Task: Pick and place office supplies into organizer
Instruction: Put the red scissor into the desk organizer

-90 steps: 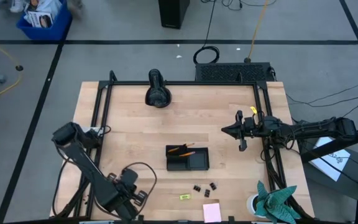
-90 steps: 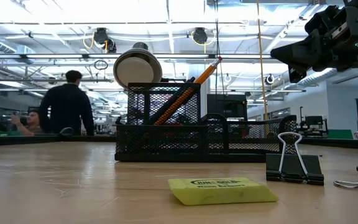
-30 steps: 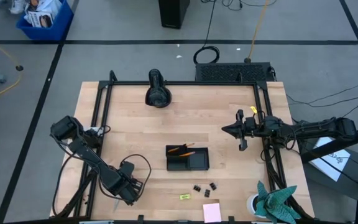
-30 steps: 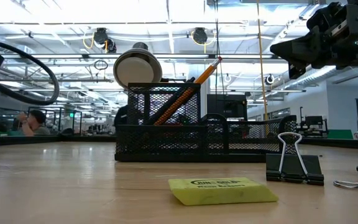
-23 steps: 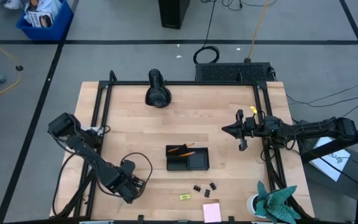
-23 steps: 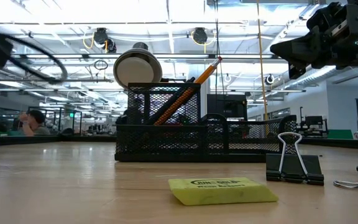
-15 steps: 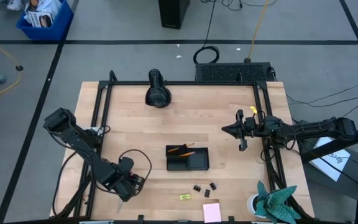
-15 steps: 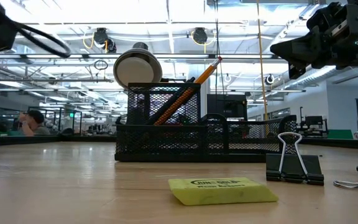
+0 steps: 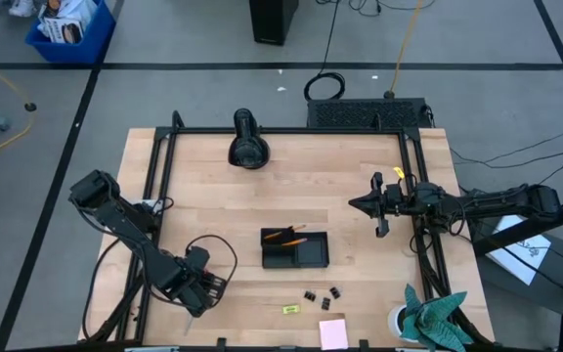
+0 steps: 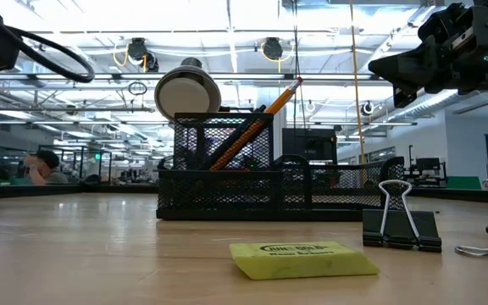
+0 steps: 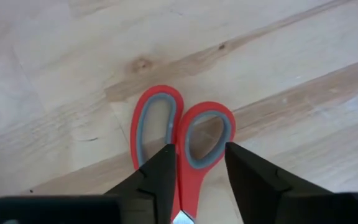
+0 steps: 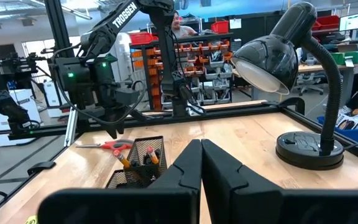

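Two fingers spread over the scissors

Left gripper (image 11: 196, 165) sits lower left in the high view, fingers apart around one red handle loop of the scissors (image 11: 182, 134), gripping nothing. Right gripper (image 9: 365, 204) waits mid-right, pinched closed. Organizer (image 9: 295, 248) sits center.

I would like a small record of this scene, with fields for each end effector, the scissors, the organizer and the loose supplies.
left end effector: open, fingers on both sides of the scissors
right end effector: shut, empty, waiting at the table's right side
scissors: red handles, flat on the table
organizer: black mesh, holds orange pencils
loose supplies: binder clips, yellow piece, pink sticky-note pad
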Robot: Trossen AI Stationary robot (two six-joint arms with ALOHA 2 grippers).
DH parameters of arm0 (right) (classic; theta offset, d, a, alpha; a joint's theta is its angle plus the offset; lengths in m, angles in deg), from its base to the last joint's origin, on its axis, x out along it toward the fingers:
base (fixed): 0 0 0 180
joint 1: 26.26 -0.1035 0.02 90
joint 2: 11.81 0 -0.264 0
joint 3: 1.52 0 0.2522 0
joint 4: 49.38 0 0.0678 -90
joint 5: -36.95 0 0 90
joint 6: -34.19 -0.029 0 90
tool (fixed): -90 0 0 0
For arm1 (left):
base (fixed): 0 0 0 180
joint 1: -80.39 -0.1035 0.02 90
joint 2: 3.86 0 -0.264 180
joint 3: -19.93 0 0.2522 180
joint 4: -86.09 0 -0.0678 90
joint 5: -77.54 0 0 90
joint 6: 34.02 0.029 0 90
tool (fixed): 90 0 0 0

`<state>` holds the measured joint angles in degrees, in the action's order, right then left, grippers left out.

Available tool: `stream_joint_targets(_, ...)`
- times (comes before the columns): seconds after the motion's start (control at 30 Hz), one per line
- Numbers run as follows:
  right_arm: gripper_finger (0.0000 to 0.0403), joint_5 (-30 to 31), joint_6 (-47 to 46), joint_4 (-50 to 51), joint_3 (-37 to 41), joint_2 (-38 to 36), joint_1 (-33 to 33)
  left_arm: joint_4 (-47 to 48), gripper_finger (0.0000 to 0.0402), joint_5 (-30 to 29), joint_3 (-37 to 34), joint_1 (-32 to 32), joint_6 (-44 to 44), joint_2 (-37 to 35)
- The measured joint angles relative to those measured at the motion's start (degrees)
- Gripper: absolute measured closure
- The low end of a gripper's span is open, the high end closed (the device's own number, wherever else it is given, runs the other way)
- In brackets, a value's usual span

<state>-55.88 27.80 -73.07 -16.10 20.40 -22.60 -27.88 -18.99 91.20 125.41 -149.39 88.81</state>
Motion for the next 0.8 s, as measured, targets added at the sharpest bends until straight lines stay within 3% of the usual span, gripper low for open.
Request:
stream_joint_targets(0.17, 0.0399, 0.0, 0.0, 0.0, 0.0, 0.0, 0.0, -0.3, 0.0266, -0.7, -0.9, 0.0, 0.2, 0.0)
stream_joint_targets(0.47, 0.0399, 0.0, 0.0, 0.0, 0.0, 0.0, 0.0, -5.1, 0.0228, -0.3, -4.5, 0.0, 0.2, 0.0)
stream_joint_targets(0.8, 0.0399, 0.0, 0.0, 0.0, 0.0, 0.0, 0.0, -14.6, 0.0243, 0.4, -10.3, 0.5, 0.1, 0.0)
